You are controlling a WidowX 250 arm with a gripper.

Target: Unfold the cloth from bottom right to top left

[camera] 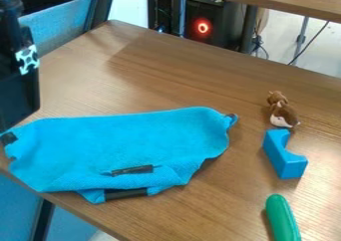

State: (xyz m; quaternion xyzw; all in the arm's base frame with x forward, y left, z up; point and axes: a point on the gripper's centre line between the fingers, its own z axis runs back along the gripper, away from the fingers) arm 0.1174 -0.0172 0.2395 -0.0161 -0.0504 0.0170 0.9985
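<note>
The soft, light cloth (126, 140) lies rumpled across the worktop (213, 80), near left; a shallow pinch beside the near black tape (133, 170) should suit. Whether the hand (17, 100), left, is parted or together, one cannot tell.

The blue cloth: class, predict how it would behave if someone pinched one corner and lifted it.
The blue cloth would probably hang limp, judging by its wavy edges and folds. It lies fairly flat, so likely light for its spread. Overlapping layers near the black strips might lift together.
</note>
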